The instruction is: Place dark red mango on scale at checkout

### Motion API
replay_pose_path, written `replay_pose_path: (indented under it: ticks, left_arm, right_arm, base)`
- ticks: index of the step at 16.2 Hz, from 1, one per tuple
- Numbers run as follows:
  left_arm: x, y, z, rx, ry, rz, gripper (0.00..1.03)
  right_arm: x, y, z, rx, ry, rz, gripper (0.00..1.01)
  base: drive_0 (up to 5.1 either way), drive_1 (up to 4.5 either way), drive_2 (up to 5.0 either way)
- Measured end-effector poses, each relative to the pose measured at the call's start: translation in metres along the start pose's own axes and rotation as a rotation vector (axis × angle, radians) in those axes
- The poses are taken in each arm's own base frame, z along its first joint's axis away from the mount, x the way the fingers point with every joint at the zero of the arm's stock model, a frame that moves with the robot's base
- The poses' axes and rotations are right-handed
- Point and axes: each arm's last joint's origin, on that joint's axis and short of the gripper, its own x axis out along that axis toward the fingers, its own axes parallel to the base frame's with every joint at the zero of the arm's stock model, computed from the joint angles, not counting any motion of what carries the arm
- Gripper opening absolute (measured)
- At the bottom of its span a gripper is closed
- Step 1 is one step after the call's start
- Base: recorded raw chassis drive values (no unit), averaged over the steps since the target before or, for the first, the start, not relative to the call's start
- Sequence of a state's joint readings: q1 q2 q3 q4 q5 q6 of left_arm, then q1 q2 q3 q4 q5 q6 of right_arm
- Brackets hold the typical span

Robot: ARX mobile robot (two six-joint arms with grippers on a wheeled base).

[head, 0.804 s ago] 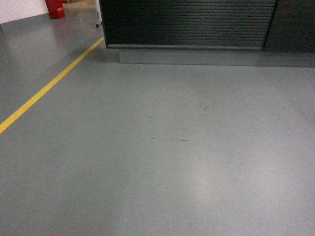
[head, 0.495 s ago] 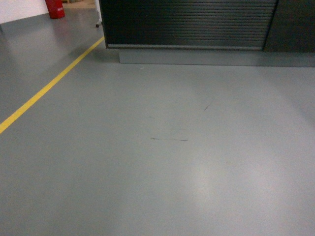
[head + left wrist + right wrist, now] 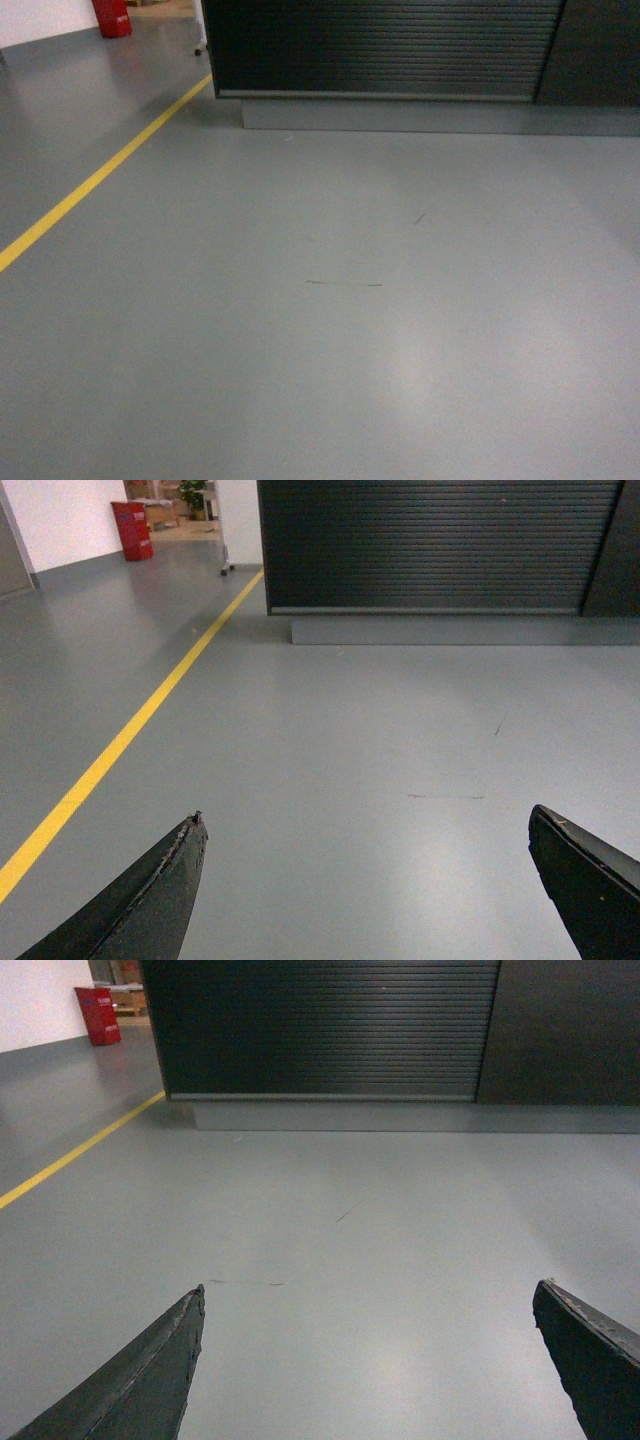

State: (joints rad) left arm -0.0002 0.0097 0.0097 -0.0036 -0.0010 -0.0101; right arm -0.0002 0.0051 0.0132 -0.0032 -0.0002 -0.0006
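The checkout (image 3: 385, 50) shows only as a dark counter with a ribbed slatted front on a grey base, across the grey floor at the top of the head view; it also stands ahead as the checkout (image 3: 440, 545) and the checkout (image 3: 320, 1025) in the wrist views. The dark red mango and the scale are out of view. My left gripper (image 3: 366, 825) is open, with only floor between its black fingers (image 3: 165, 895). My right gripper (image 3: 368, 1295) is open too, nothing between its fingers (image 3: 150, 1375). Neither gripper appears in the head view.
A yellow floor line (image 3: 100, 175) runs diagonally on the left toward the counter's left corner. A red box (image 3: 112, 15) stands far left by a white wall. Thin dark scuff marks (image 3: 345, 284) lie on the grey floor between me and the counter.
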Motion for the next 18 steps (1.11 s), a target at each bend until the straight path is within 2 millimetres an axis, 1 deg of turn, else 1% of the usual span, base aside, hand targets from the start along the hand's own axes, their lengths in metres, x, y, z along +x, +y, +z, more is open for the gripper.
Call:
replay_pose_path:
  ticks: [2,18]
  left_arm:
    - [0.0000,0.0000,0.0000,0.000,0.000,0.000,0.98]
    - [0.0000,0.0000,-0.0004,0.000,0.005,-0.001,0.98]
  right_arm:
    - [0.0000,0.0000,0.0000,0.000,0.000,0.000,0.98]
    - [0.0000,0.0000,-0.0004,0.000,0.004,0.000,0.98]
  base:
    - [0.0,0.00,0.0]
    - [0.0,4.30,-4.2]
